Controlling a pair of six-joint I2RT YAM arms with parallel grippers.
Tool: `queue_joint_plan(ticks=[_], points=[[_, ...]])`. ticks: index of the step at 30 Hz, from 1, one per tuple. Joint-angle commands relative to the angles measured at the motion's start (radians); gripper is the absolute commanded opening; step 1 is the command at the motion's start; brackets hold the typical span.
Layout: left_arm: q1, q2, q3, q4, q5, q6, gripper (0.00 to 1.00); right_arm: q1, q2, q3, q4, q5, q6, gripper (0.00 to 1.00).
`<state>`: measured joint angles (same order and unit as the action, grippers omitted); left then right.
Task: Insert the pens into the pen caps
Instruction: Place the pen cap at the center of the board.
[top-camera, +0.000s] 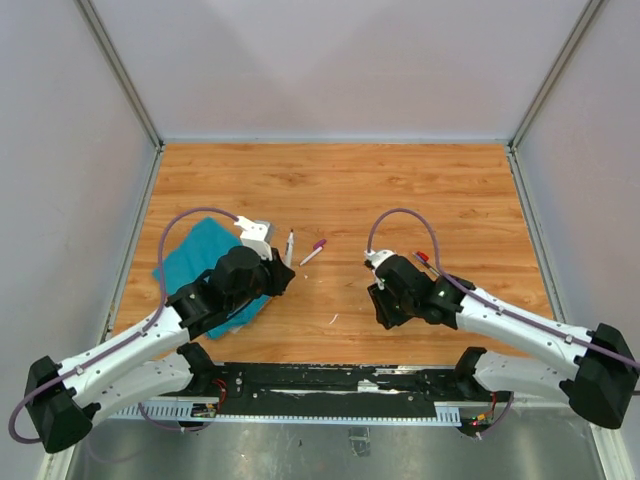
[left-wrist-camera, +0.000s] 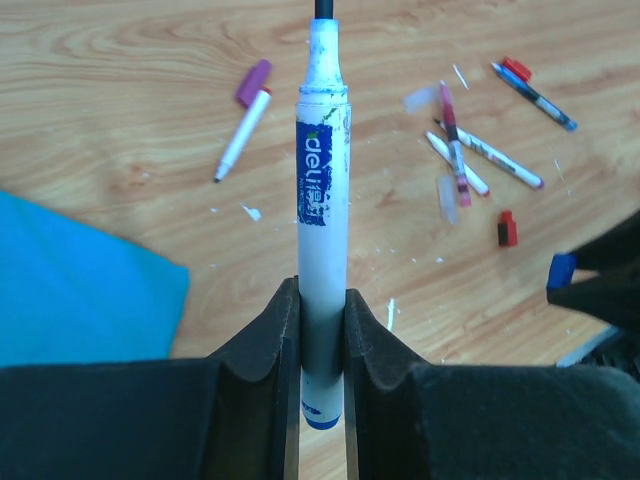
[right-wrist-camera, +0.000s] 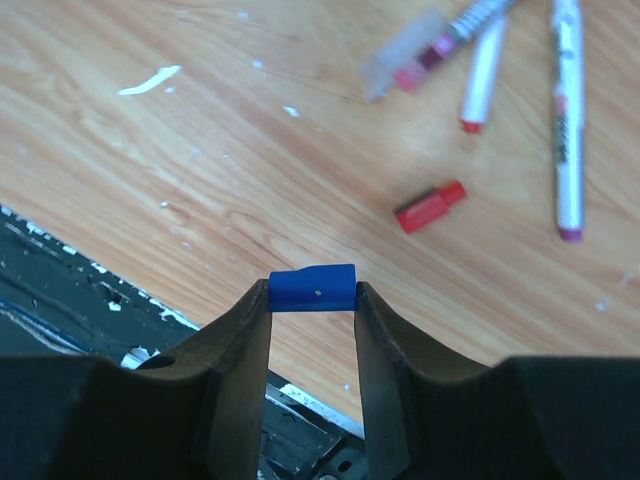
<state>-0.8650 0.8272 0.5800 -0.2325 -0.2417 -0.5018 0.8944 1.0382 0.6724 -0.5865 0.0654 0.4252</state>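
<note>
left wrist: the pen (left-wrist-camera: 322, 200), white barrel with blue label, is clamped in the left end effector (left-wrist-camera: 322, 310), dark tip outward. the blue cap (right-wrist-camera: 313, 287) sits pinched at the tips of the right end effector (right-wrist-camera: 313, 300), well apart from the pen. risk: an off-axis push could twist or eject the shallow-held cap; its open end is not discernible. loose pens (right-wrist-camera: 567, 120), a red cap (right-wrist-camera: 429, 206) and teal cloth (left-wrist-camera: 70, 280) lie on the bench (left-wrist-camera: 120, 60), none apparently blocking.

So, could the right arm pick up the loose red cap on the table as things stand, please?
Probably not yet: the red cap lies uncovered on the wood, but the right arm has its jaws shut on the blue cap.
</note>
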Motion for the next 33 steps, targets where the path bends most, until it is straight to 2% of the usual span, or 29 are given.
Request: queue_joint_plan(ticks=[1,10,17,21,26,30,33], points=[[0.097,-0.057,0.062,-0.039,0.073,0.025,0.0,0.1,0.069,0.062,0.088,-0.061,-0.189,0.21],[0.104,-0.108,0.143,-0.174,0.027,0.071,0.0,0.25,0.417,0.246,0.073,-0.132,-0.453,0.2],[0.104,-0.197,0.223,-0.253,0.028,0.106,0.01,0.271,0.616,0.385,0.01,-0.199,-0.609,0.19],[0.104,-0.238,0.257,-0.277,0.058,0.16,0.0,0.271,0.694,0.43,-0.015,-0.201,-0.653,0.19],[0.104,-0.252,0.281,-0.312,0.025,0.195,0.01,0.271,0.758,0.464,-0.034,-0.206,-0.685,0.2],[0.104,-0.245,0.276,-0.316,0.008,0.195,0.01,0.271,0.786,0.473,-0.034,-0.2,-0.693,0.26],[0.104,-0.255,0.261,-0.306,-0.005,0.192,0.0,0.27,0.788,0.471,-0.031,-0.192,-0.69,0.4]])
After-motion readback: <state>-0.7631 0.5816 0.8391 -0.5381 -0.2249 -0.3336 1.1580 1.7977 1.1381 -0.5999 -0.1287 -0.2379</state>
